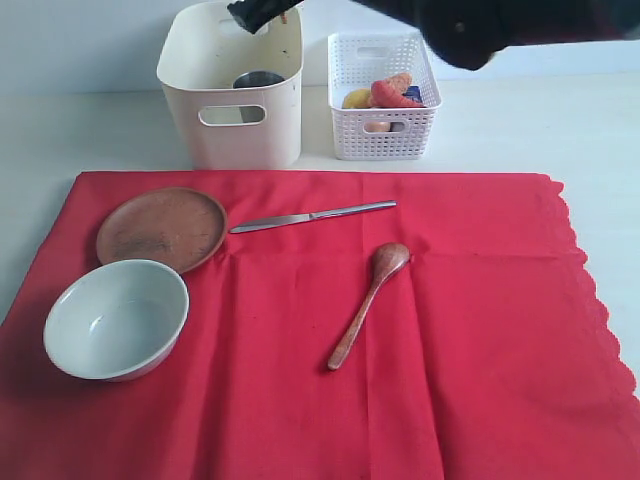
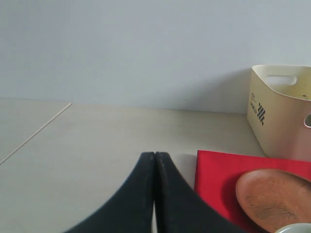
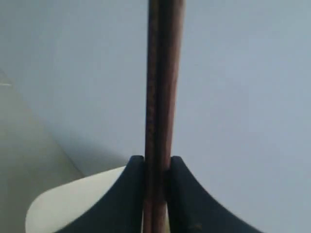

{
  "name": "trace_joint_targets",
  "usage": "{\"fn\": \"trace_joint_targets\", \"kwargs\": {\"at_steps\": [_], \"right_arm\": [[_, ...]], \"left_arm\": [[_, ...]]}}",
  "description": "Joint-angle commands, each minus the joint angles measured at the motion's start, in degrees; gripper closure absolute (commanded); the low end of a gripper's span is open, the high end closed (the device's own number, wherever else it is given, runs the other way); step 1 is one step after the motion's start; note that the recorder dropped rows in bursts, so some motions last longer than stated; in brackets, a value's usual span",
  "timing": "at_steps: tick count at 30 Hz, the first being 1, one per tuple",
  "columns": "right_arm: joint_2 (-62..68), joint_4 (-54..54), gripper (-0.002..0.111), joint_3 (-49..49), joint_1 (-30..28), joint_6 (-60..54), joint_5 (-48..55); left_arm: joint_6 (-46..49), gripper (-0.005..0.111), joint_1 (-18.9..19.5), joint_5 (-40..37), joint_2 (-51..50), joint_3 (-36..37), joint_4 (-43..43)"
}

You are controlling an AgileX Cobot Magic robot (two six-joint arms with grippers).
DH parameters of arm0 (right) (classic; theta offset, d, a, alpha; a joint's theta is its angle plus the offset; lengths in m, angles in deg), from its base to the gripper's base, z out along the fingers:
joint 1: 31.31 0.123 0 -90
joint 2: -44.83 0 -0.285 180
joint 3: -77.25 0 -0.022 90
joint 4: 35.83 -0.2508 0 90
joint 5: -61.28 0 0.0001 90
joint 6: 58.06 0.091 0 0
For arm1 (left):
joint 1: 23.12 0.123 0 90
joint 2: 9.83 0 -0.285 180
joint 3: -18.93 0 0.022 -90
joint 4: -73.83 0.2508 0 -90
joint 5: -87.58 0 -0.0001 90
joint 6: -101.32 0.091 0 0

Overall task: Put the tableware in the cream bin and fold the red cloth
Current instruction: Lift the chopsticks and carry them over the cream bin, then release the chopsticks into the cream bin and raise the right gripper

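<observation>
1. Right tool (image 3: 156,162), above the tall cream plastic bin (image 1: 245,130): jaws pinch the dark wooden chopsticks (image 3: 163,73), apparently for release into the bin, where the steel cup (image 1: 258,79) lies.
2. Left tool (image 2: 155,160): pressed together, empty, well above the pale counter (image 2: 97,145) off the cloth's corner, clear of the working arm.
3. Bright red scalloped cloth (image 1: 450,330): flat, unfolded, bearing the round brown plate (image 1: 162,228), pale green-white bowl (image 1: 116,318), steel knife (image 1: 312,216) and wooden spoon (image 1: 368,305); folding presumably waits on clearing these.
</observation>
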Motion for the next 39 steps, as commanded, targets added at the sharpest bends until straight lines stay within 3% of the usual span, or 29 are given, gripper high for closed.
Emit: {"fn": "trace_joint_targets", "kwargs": {"at_steps": [1, 7, 12, 17, 22, 25, 32, 39], "right_arm": [[8.5, 0.7, 0.108, 8.5, -0.2, 10.0, -3.5], [19.1, -6.9, 0.108, 19.5, -0.2, 12.6, -3.5], [24.6, -15.0, 0.108, 22.2, -0.2, 11.1, -3.5], [26.2, -34.7, 0.085, 22.2, -0.2, -2.3, -3.5], [26.2, -35.5, 0.057, 22.2, -0.2, -5.8, -3.3], [26.0, -35.5, 0.049, 22.2, -0.2, -5.6, -3.5], [22.5, -35.5, 0.046, 22.2, -0.2, -5.6, -0.8], [14.5, -35.5, 0.046, 22.2, -0.2, -5.6, 17.3]], "left_arm": [[-0.4, 0.106, 0.1, 0.1, 0.3, 0.1, -0.4], [-0.4, 0.106, 0.1, 0.1, 0.3, 0.1, -0.4], [-0.4, 0.106, 0.1, 0.1, 0.3, 0.1, -0.4], [-0.4, 0.106, 0.1, 0.1, 0.3, 0.1, -0.4], [-0.4, 0.106, 0.1, 0.1, 0.3, 0.1, -0.4], [-0.4, 0.106, 0.1, 0.1, 0.3, 0.1, -0.4], [-0.4, 0.106, 0.1, 0.1, 0.3, 0.1, -0.4], [-0.4, 0.106, 0.1, 0.1, 0.3, 0.1, -0.4]]}}
